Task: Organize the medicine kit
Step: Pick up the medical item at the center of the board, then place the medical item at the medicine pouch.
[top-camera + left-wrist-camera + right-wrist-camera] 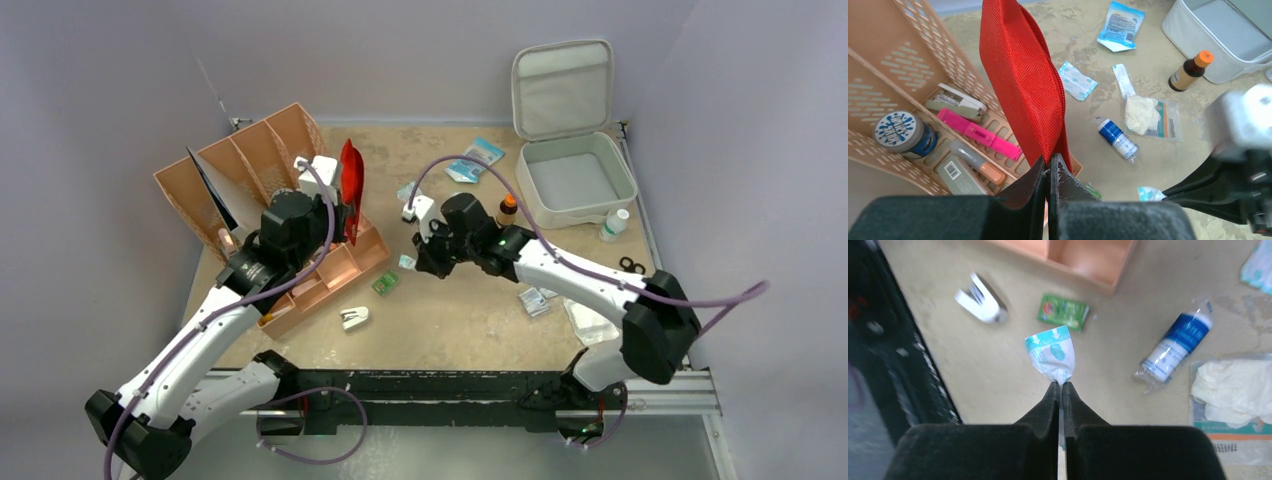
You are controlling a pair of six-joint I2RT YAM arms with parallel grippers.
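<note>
Mottled tan worktop (450,320), boxed in by pale lilac walls (100,80).
I see the grey medicine kit (577,185) open at the far right corner; left jaws pinch the red pouch (1023,80), right jaws pinch a teal sachet (1052,354).

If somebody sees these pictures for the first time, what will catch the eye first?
The bright red pouch stands out most, held upright by the shut left tool at the edge of the tan organizer tray. Next, the right tool pinches a small blue-and-white packet near the table's middle. The grey medicine kit lies open at the far right and looks empty.
</note>
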